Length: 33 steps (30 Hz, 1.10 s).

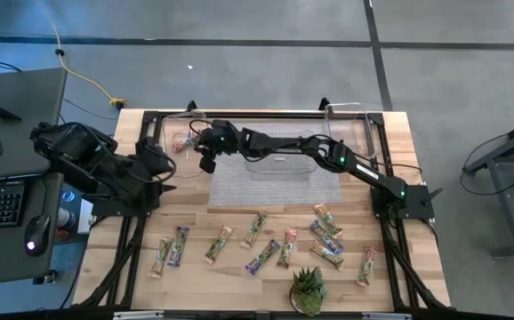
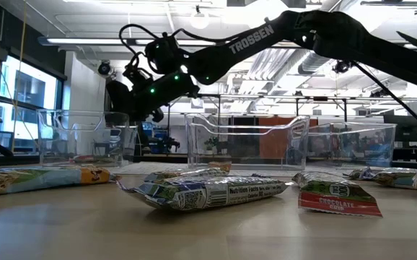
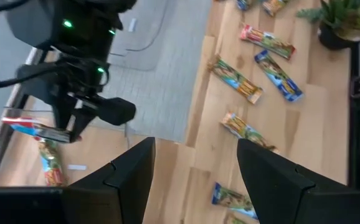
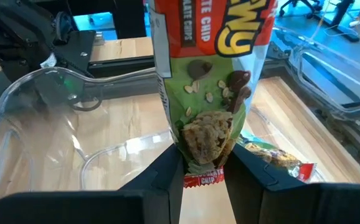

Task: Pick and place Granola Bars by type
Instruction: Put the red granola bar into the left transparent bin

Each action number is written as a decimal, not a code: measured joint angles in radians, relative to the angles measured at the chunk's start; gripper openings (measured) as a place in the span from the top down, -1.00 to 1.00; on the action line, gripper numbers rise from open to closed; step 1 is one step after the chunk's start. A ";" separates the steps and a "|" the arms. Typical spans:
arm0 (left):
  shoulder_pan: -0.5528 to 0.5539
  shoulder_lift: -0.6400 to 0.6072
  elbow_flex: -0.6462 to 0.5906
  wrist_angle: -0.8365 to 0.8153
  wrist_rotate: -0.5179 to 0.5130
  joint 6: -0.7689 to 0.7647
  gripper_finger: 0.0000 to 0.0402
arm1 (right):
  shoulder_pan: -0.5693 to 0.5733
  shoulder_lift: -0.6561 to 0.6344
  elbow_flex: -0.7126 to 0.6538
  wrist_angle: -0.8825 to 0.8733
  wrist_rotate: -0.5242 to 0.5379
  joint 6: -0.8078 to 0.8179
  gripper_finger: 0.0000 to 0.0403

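- high view: my right arm reaches across the mat to the far-left clear bin (image 1: 172, 133); right gripper (image 1: 205, 153) sits at that bin's edge. my left arm is parked at the table's left edge. approx. a dozen granola bars (image 1: 266, 244) lie loose along the near side, by a potted plant (image 1: 308, 290).
- low view: right gripper (image 2: 142, 101) hangs above the left bin (image 2: 86, 137).
- left wrist view: left gripper (image 3: 195, 168) released, fingers apart, nothing btwn them.
- right wrist view: right gripper (image 4: 203, 177) clenched on a green-and-red bar (image 4: 211, 81), over the bin, where another bar (image 4: 273, 155) already lies.
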 joint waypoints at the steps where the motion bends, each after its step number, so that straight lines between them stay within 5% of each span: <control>1: 0.000 0.000 0.000 0.000 0.008 0.000 -0.10 | 0.000 0.000 0.000 0.003 0.003 -0.002 0.56; 17: 0.000 0.000 0.000 0.000 0.027 0.000 -0.10 | 0.000 0.002 0.000 0.079 -0.124 0.011 0.56; 26: 0.000 0.000 0.000 0.000 0.028 0.000 -0.10 | -0.003 0.002 0.000 0.077 -0.124 0.030 0.26; 33: 0.000 0.000 0.000 0.000 0.028 0.000 -0.10 | -0.008 0.002 0.000 0.127 -0.145 0.026 0.23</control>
